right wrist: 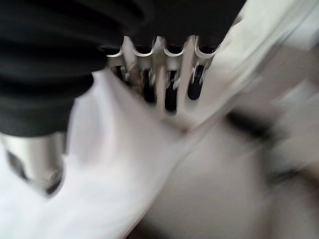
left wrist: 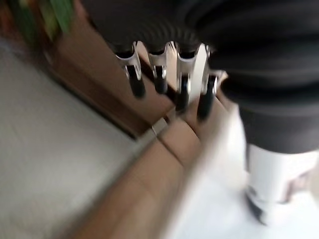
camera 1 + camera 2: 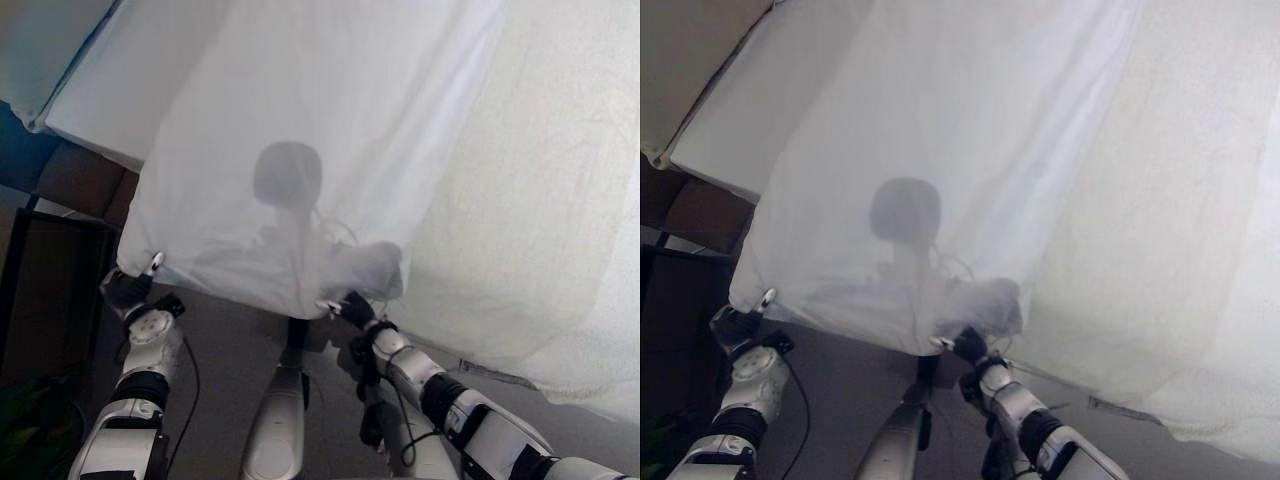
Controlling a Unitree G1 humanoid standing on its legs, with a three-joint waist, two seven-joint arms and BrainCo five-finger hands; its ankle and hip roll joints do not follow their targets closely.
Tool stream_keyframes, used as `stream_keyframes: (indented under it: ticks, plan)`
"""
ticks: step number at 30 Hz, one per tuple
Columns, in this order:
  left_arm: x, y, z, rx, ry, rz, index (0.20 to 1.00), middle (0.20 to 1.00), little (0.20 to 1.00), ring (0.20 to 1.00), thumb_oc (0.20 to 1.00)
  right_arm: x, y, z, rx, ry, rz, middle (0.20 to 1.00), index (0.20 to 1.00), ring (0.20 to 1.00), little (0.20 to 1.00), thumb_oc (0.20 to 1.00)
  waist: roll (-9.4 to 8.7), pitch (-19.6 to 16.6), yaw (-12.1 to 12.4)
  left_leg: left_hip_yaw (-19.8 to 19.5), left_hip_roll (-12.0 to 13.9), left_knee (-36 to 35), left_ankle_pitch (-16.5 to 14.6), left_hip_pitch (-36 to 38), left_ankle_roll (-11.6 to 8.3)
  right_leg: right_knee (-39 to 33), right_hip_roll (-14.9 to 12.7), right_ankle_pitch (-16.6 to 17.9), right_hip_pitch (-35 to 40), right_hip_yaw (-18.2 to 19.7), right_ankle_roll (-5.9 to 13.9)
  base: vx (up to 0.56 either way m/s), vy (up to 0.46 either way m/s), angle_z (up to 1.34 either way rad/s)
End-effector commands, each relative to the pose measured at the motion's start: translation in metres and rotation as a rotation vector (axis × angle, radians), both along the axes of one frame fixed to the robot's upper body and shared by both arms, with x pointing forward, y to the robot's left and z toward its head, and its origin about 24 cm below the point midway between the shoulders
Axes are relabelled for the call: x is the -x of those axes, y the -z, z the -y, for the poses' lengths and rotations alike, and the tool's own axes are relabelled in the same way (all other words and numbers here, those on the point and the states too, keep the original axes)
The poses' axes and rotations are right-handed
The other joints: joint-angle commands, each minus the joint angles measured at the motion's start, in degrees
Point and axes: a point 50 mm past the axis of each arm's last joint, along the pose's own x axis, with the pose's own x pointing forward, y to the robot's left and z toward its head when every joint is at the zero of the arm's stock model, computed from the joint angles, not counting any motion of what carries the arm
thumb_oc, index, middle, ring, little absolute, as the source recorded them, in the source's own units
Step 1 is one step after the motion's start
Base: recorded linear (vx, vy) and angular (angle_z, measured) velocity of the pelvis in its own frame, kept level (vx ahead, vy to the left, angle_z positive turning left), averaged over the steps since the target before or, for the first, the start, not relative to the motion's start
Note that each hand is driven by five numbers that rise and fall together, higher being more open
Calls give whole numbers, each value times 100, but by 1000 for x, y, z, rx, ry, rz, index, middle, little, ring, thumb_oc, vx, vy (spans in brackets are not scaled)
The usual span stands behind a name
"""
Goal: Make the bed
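White sheet [image 3: 300, 150] is held up by its lower edge, spread over the bed [image 3: 540, 200] beyond both hands; right hand [image 3: 352, 304] is opening around a bunched fold of the edge, cloth seen gathered betw. fingers [image 1: 164, 94] and thumb in the right wrist view; left hand [image 3: 128, 290] sits at the sheet's other lower corner, but fingers [image 2: 159, 79] are seen pointing straight w/ no cloth across them, so hand is judged open and grip on that corner is not confirmed; cardboard box [image 2: 149, 164] and floor are seen past the fingers. Risks, as judged: left corner could drop if only pinched lightly or merely draped, so sheet would sag to floor on that side; uneven pull from right hand alone could skew the sheet and bunch it toward that hand; cloth wadded at right hand may snag in the fingers on release; sheet hangs betw. camera and bed, so placement is partly blind.
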Motion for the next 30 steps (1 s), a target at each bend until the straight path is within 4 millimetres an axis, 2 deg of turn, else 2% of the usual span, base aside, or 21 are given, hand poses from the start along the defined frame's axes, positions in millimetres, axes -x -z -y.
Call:
stream_keyframes:
  ticks: [1,3,4,5,6,7,8,9,10,13,15,17,18,19,22,24,26,27,28,29,30]
  plan:
    - [39,10,-40,-64,-90,-153,1000,1000,1000,1000,1000,35,35,61,165,184,-156,1000,1000,1000,1000,1000,-6,99,-32,265,-477,-300,-78,40,93,-19,-551,753,-353,163,681,33,5,3]
    - [53,34,-38,-1,-72,-248,1000,1000,1000,1000,1000,55,48,94,203,328,-251,1000,1000,1000,1000,1000,55,44,-105,283,-495,-372,-49,119,96,-34,-554,731,-320,147,673,24,-2,-4]
    - [53,34,-37,-1,-71,-248,1000,1000,1000,1000,1000,55,48,94,203,329,-251,1000,1000,1000,1000,1000,58,46,-103,282,-494,-375,-48,122,95,-34,-554,731,-317,146,673,22,-16,-9]
    - [63,48,-35,31,-46,-325,1000,1000,1000,1000,1000,69,53,118,217,438,-309,1000,1000,1000,1000,1000,126,-10,-169,295,-504,-436,-21,193,86,-44,-554,698,-287,126,660,16,-11,-6]
    - [63,48,-35,31,-46,-324,1000,1000,1000,1000,1000,69,53,118,217,438,-309,1000,1000,1000,1000,1000,128,-8,-168,294,-504,-439,-19,196,86,-44,-554,698,-285,125,660,38,-25,-2]
    - [74,61,-35,45,-20,-405,1000,1000,1000,1000,1000,84,55,146,236,567,-356,1000,1000,1000,1000,1000,214,-77,-215,288,-506,-499,7,281,67,-38,-551,649,-246,101,647,0,0,0]
    - [74,61,-35,45,-20,-405,1000,1000,1000,1000,1000,84,55,146,236,567,-356,1000,1000,1000,1000,1000,214,-77,-215,288,-506,-499,7,282,67,-38,-551,649,-245,101,646,47,-53,-1]
    - [89,73,-35,70,-15,-481,1000,1000,1000,1000,1000,99,54,172,225,709,-386,1000,1000,1000,1000,1000,282,-160,-276,268,-500,-544,25,374,52,6,-536,557,-199,100,625,25,-40,-2]
    - [89,73,-35,70,-15,-481,1000,1000,1000,1000,1000,99,54,172,225,710,-386,1000,1000,1000,1000,1000,286,-157,-275,266,-499,-547,26,379,51,7,-535,555,-195,98,625,56,-74,1]
    - [105,82,-36,91,-24,-512,1000,1000,1000,1000,1000,128,54,204,188,917,-427,1000,1000,1000,1000,1000,443,-336,-394,191,-470,-555,2,603,33,307,-508,241,-92,143,541,61,-72,5]
    - [99,71,-37,45,-7,-441,1000,1000,1000,1000,1000,137,49,222,153,1040,-400,1000,1000,1000,1000,1000,508,-412,-458,137,-437,-533,-18,733,9,532,-478,21,-38,164,488,54,-115,9]
    - [85,43,-38,-45,28,-277,1000,1000,1000,1000,1000,120,32,232,133,1083,-242,1000,1000,1000,1000,1000,562,-449,-510,77,-395,-495,-26,845,-13,727,-442,-179,20,198,427,26,-149,13]
    - [76,20,-30,-67,81,-76,1000,1000,1000,1000,1000,93,3,239,109,1057,-9,1000,1000,1000,1000,1000,595,-444,-562,38,-367,-429,-28,880,-28,852,-417,-280,40,226,392,3,-151,8]
    - [79,20,-27,-36,96,-41,1000,1000,1000,1000,1000,90,-8,241,128,1015,60,1000,1000,1000,1000,1000,609,-449,-601,5,-349,-351,-40,903,-34,948,-400,-357,54,260,347,-30,-164,8]
    - [57,-9,-5,27,317,211,1000,1000,1000,1000,1000,55,-61,233,-19,868,377,1000,1000,1000,1000,1000,618,-380,-727,-48,-304,405,-130,737,-148,1105,-330,-508,105,256,189,-60,-190,19]
    - [37,-26,17,75,469,342,1000,1000,1000,1000,1000,30,-93,216,-141,760,542,1000,1000,1000,1000,1000,570,-264,-754,-75,-293,1006,-221,494,-265,1222,-329,-606,147,238,80,-72,-164,13]
    - [18,-52,40,102,615,496,1000,1000,1000,1000,1000,4,-128,196,-192,598,671,1000,1000,1000,1000,1000,545,-204,-677,-368,-403,1354,-257,346,-295,1322,-311,-640,151,320,39,-25,-59,1]
    - [18,-52,40,102,615,497,1000,1000,1000,1000,1000,4,-129,196,-192,598,672,1000,1000,1000,1000,1000,546,-203,-680,-371,-403,1365,-263,339,-295,1329,-311,-644,147,318,39,46,-7,-11]
    - [0,-69,63,175,722,614,1000,1000,1000,1000,1000,-20,-167,165,-309,471,806,1000,1000,1000,1000,1000,525,-253,-648,-544,-367,1060,-236,179,-252,1370,-289,-671,115,416,74,44,10,-9]
    - [-1,-69,63,175,722,615,1000,1000,1000,1000,1000,-20,-167,165,-309,471,807,1000,1000,1000,1000,1000,530,-269,-649,-547,-365,1033,-203,159,-250,1352,-285,-644,92,413,73,123,71,-16]
    - [-17,-88,80,196,821,691,1000,1000,1000,1000,1000,-36,-196,135,-410,349,887,1000,1000,1000,1000,1000,532,-293,-647,-526,-193,782,34,1,-245,1371,-238,-616,57,515,126,139,123,-12]
